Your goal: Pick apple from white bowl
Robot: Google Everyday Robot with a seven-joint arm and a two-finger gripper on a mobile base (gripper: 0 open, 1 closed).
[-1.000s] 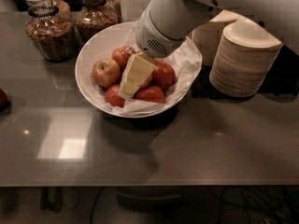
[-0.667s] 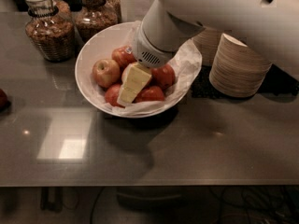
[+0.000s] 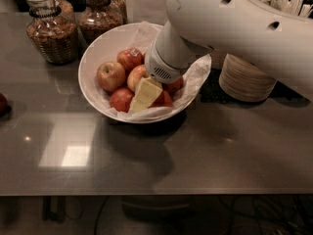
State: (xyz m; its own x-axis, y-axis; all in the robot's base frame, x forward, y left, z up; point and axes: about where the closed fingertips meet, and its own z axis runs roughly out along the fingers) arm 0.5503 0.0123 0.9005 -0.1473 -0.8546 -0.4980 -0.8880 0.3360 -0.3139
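Observation:
The white bowl (image 3: pixel 100 50) with its crinkled paper liner stands at the back middle of the grey table. It holds several apples. The golden yellow-orange apple (image 3: pixel 111 76) lies at the bowl's left side. A red apple with a small sticker (image 3: pixel 130 58) lies behind it, and darker red apples (image 3: pixel 121 99) lie toward the front. My gripper (image 3: pixel 145 95) reaches down into the bowl from the upper right, its cream tip among the apples near the front middle, just right of the golden apple. My white arm (image 3: pixel 234 28) hides the bowl's right rear.
Two glass jars of granola (image 3: pixel 51 31) stand behind the bowl at the left. A stack of beige disposable bowls (image 3: pixel 244 80) stands to the right, partly under the arm. A dark red object (image 3: pixel 2 104) sits at the left edge. The table's front edge (image 3: pixel 156 194) runs across below.
My gripper has moved lower into the bowl, toward its front, and the arm has swung further over the bowl's right side. The apples have not visibly shifted.

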